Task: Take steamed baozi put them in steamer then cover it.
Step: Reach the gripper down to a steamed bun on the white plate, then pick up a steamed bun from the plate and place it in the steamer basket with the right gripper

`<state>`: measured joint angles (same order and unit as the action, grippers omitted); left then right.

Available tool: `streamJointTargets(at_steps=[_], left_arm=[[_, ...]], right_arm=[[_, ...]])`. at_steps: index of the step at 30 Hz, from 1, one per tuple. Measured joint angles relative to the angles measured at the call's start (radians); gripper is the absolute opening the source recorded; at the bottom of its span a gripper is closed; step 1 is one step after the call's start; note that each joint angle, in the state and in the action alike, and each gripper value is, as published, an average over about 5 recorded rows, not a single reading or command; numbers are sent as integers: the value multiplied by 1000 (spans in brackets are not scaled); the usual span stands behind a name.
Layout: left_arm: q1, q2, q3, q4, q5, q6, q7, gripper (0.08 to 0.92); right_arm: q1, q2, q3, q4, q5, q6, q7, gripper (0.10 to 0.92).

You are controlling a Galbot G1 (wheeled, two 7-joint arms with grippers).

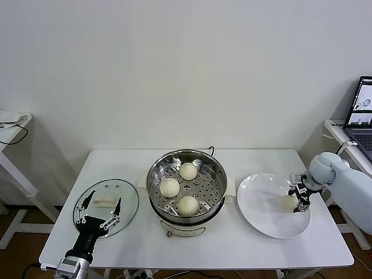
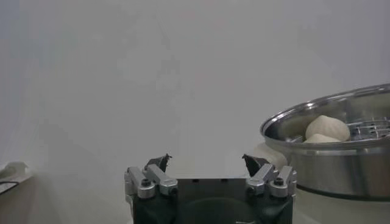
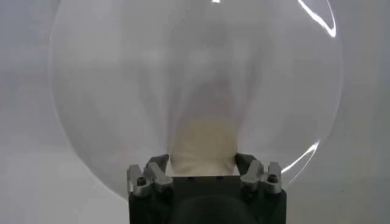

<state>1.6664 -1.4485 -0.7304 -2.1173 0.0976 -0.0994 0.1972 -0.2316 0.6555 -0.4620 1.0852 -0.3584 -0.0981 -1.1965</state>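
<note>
Baozi are what I am moving, and I read the white table (image 1: 244,244) from my left to my right. At the left sits the cover (image 1: 129,204), a clear glass lid lying flat, its white oblong handle (image 1: 104,201) with the long axis running across the table, left to right. My left gripper (image 1: 100,211) hovers over the lid near the handle with its fingers spread wide and nothing between them; the left wrist view shows the same open fingers (image 2: 157,163) with the steamer's rim beyond.

In the middle stands the steamer (image 1: 186,187), a shiny round steel pot, upright and uncovered, with pale side handles. On its perforated tray I see three buns, domes up: one at the far side (image 1: 188,170), one toward the left (image 1: 169,186), and one at the near side (image 1: 188,204). They lie apart from each other.

To the right is the white plate (image 1: 261,203), just beside the steamer. The fourth baozi (image 1: 290,202) rests on its right part. My right gripper (image 1: 301,203) is down on it, fingers closing in on either side of the bun; the right wrist view shows the bun (image 3: 203,146) filling the gap between the fingers (image 3: 155,167), still on the plate.

At the far right edge a laptop (image 1: 361,113) sits on a side table.
</note>
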Motion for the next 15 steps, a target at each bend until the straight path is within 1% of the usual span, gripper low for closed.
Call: streamJointTargets(at_steps=[9, 15], left_arm=[[-4, -2, 6, 0, 3, 1, 0, 823], [-1, -3, 7, -8, 4, 2, -2, 823]], right_arm=[[11, -14, -4, 15, 19, -3, -12, 653], [66, -56, -55, 60, 81, -25, -23, 652]])
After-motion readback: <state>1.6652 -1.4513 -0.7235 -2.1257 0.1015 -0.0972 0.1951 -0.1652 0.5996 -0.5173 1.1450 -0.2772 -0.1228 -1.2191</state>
